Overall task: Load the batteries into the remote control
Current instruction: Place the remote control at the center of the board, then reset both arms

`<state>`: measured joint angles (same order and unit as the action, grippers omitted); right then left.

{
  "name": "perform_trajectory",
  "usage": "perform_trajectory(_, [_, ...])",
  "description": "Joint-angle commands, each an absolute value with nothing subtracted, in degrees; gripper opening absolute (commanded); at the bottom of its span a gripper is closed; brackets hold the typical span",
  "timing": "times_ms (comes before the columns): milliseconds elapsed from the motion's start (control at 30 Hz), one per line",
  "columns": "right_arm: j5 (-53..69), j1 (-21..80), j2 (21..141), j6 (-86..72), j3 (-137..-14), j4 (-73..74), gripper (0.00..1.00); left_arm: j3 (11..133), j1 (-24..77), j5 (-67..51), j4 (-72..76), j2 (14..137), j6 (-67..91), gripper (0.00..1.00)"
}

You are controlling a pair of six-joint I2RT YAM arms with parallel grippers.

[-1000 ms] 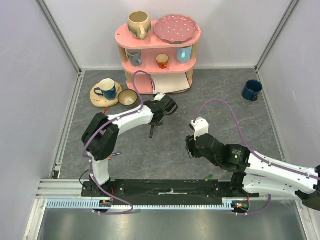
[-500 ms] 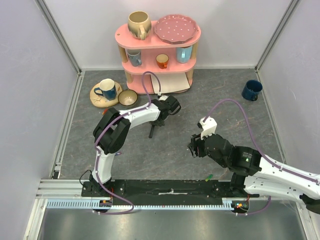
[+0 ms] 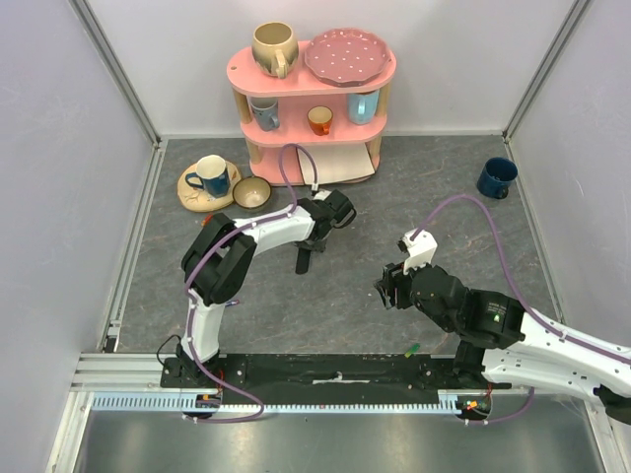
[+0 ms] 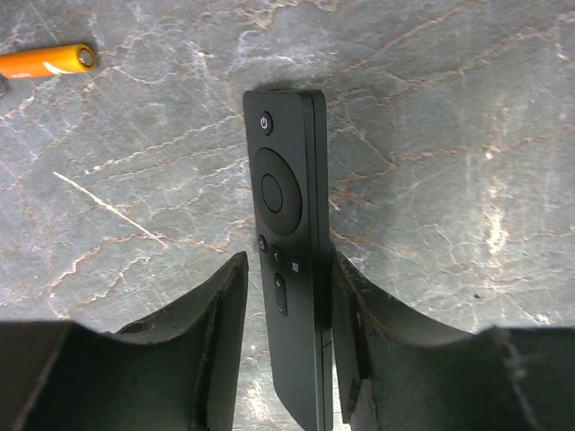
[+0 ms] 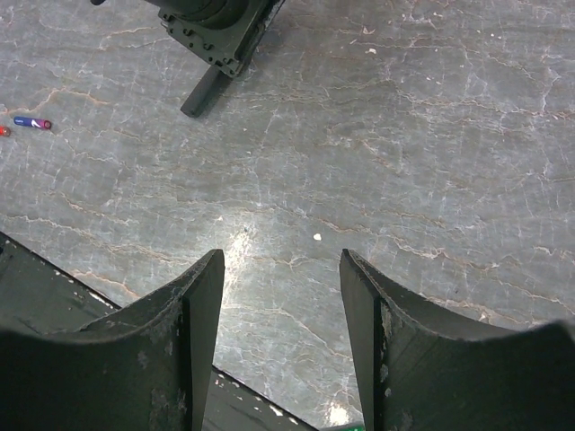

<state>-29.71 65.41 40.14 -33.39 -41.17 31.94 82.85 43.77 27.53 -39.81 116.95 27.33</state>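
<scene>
Black and slim, the remote (image 4: pixel 283 180) lies buttons up on the grey, stone-patterned counter (image 4: pixel 449 135), its power button at the far end from the left claw (image 4: pixel 287 259). That claw is open and straddles the near half of the remote: its left finger (image 4: pixel 225 323) stands clear, with a strip of counter showing between it and the remote, while its right finger (image 4: pixel 350 332) sits right against the other long edge, though contact cannot be told for sure. An orange battery (image 4: pixel 49 61) lies on its side well off to the left, beyond the far end of the remote. From above, the remote sits near the middle of the counter, in front of the pink shelf (image 3: pixel 240 71). The right claw (image 5: pixel 280 256) hangs over bare counter to the right of the remote, well apart from it, fingers spread and nothing between them. Its camera sees the remote sticking out from under the left claw, and a blue battery (image 5: pixel 31 122) with a red tip lying farther left. A blue mug (image 3: pixel 496 177) stands alone near the far right corner.
</scene>
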Motion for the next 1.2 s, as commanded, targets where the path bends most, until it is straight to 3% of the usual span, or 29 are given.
perform_trajectory(0, [-31.47,65.65,39.46,-34.89,-41.57,32.08,0.61,82.7,45.26,25.14,-38.41,114.26,27.16,0.49])
perform_trajectory(333, [-31.9,65.65,40.17,-34.63,-43.24,33.83,0.62,82.27,45.53,18.03,-37.72,102.51,25.5,0.54])
perform_trajectory(367, [-31.99,65.65,39.99,-34.72,-43.33,34.1,0.61,79.83,45.53,14.45,-36.4,100.57,24.88,0.71])
perform_trajectory(433, [-32.17,65.65,39.55,-34.98,-43.24,34.36,0.62,75.35,44.83,6.03,-29.23,91.64,23.82,0.76])
perform_trajectory(467, [-32.25,65.65,39.38,-35.07,-43.07,34.28,0.62,70.1,44.48,3.98,-26.92,87.75,23.91,0.98])
perform_trajectory(500, [-32.43,65.74,39.38,-34.89,-42.98,34.1,0.62,67.61,43.34,2.39,-24.89,84.58,24.43,0.99])
perform_trajectory(633, [-31.64,65.74,41.39,-32.87,-43.41,32.26,0.62,54.62,37.89,-1.23,-20.13,71.04,25.84,0.99])
perform_trajectory(767, [-31.55,65.66,43.85,-31.64,-44.47,30.24,0.62,46.95,25.7,-5.54,-22.14,59.9,29.96,0.99])
perform_trajectory(933, [-31.9,65.66,43.33,-31.46,-42.54,27.16,0.62,42.02,24.7,-0.62,-23.29,50.46,34.26,0.99])
perform_trajectory(1167, [-31.99,65.74,45.61,-30.42,-43.33,25.93,0.63,40.61,24.7,-5.45,-22.59,46.58,33.93,0.99])
